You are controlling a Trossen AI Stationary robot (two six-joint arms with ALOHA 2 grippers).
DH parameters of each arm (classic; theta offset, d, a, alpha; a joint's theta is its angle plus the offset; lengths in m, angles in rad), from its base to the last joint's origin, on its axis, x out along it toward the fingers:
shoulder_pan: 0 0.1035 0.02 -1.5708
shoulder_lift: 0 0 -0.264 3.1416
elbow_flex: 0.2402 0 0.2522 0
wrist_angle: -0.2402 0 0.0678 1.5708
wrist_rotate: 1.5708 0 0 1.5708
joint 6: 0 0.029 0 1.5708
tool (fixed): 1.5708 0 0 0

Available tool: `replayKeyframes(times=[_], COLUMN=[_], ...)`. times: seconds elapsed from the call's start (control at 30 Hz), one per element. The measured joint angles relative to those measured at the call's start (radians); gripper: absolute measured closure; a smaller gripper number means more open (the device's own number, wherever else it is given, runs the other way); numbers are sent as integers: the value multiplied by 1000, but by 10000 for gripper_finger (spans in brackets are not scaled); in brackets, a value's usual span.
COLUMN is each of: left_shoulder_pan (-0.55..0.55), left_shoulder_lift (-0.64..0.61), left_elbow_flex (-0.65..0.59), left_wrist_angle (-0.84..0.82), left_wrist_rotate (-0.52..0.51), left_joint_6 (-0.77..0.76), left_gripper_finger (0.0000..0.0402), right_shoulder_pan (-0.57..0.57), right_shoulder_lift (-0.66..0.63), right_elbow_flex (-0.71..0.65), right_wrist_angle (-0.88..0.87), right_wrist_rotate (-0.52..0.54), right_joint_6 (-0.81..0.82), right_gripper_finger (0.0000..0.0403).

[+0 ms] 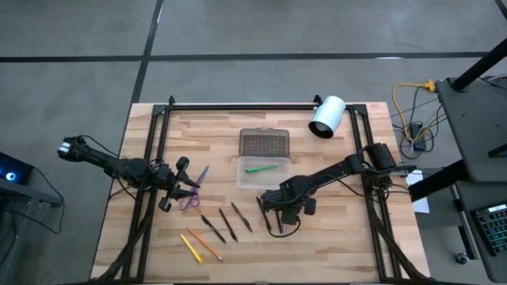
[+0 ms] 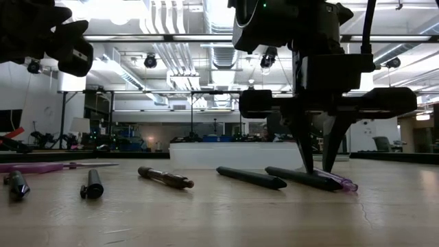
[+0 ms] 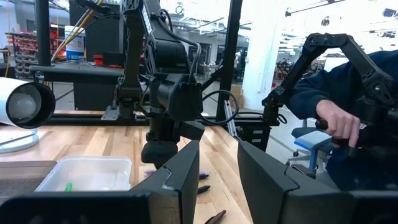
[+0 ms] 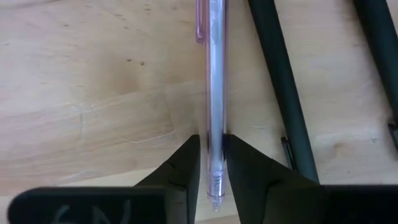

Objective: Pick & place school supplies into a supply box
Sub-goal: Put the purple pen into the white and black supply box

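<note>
My right gripper point(image 4: 212, 167) points down at the table in front of the box, closing on a pinkish clear pen point(image 4: 214, 87) that lies on the wood; the low view shows this gripper point(image 2: 317, 168) too. The supply box's clear tray point(image 1: 261, 174) holds a green pen point(image 1: 261, 168), and its dotted grey lid point(image 1: 264, 142) lies just behind it. Five dark pens point(image 1: 228, 224) and two yellow-orange pencils point(image 1: 198, 246) lie flat on the table. My left gripper point(image 3: 217, 168) is open and raised beside the purple scissors point(image 1: 192, 190). My right gripper is closing on the pinkish pen near one end point(image 4: 215, 146) with its two fingers point(image 4: 189, 168). The fingers come from above, pointing down, one on each side of the barrel. The pen lies flat on the table, its clip end point(image 4: 200, 25) stretching away from the fingers.
A white cylinder point(image 1: 326, 116) lies at the far right of the table. A dark pen point(image 4: 280, 87) lies close beside the pinkish pen. Black frame rails point(image 1: 238, 105) border the table. A person's hand and blue sleeve point(image 3: 339, 118) show beyond the table.
</note>
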Motion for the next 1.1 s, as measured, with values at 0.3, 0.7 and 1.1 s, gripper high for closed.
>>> replayKeyframes(times=[0.3,0.7,1.1], left_shoulder_pan=[0,0,0], left_shoulder_lift=[0,0,0], left_elbow_flex=[0,0,0], left_wrist_angle=[0,0,0], left_wrist_rotate=[0,0,0], left_joint_6=[0,0,0], left_gripper_finger=[306,306,306], right_shoulder_pan=[0,0,15], right_shoulder_lift=[0,7,-3], right_elbow_flex=[0,44,62], right_wrist_angle=[-13,-106,-176], right_wrist_rotate=[0,-3,-4], right_joint_6=[-3,33,93], right_gripper_finger=[371,375,376])
